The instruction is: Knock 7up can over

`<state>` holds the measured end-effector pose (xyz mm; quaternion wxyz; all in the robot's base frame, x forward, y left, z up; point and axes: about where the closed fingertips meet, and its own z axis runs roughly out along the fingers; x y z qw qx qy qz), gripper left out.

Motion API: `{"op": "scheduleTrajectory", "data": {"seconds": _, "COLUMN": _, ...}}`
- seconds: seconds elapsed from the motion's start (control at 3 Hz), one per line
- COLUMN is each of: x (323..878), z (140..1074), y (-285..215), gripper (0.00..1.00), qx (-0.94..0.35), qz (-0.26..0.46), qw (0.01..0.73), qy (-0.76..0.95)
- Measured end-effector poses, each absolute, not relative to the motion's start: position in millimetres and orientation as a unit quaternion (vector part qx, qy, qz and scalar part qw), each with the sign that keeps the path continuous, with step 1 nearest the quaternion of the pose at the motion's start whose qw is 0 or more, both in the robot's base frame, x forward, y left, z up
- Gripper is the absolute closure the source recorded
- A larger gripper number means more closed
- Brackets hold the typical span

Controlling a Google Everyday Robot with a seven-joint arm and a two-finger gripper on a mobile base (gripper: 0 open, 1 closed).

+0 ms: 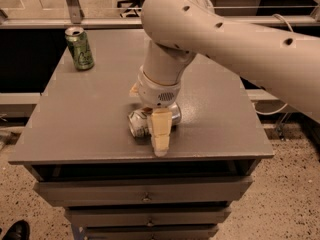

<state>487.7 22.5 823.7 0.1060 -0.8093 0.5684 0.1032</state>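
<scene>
The 7up can (139,124), silver-white with pale print, lies on its side on the grey table top (90,119) near the front edge, its top end facing left. My gripper (148,122) hangs from the big white arm right over the can. One beige finger (161,134) stands in front of the can and reaches the table near the front edge. The tip of the other finger (134,90) shows behind the can. The fingers stand apart, with the can lying between them. The front finger hides the can's middle.
A darker green can (80,48) stands upright at the table's back left corner. The table is a drawer cabinet with drawer fronts (145,191) below. A rail and glass lie behind it. A black shoe (15,231) shows on the speckled floor at the bottom left.
</scene>
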Motion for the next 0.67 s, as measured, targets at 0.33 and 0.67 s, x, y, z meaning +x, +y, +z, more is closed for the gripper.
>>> {"op": "scheduleTrajectory", "data": {"seconds": 0.33, "x": 489, "z": 825, "y": 20, "gripper": 0.00, "qx": -0.807, "qz": 0.104, "qw": 0.108, "qy": 0.572}}
{"op": "scheduleTrajectory", "data": {"seconds": 0.67, "x": 503, "z": 844, "y": -6, "gripper": 0.00, "qx": -0.775, "qz": 0.115, "qw": 0.134, "qy": 0.607}}
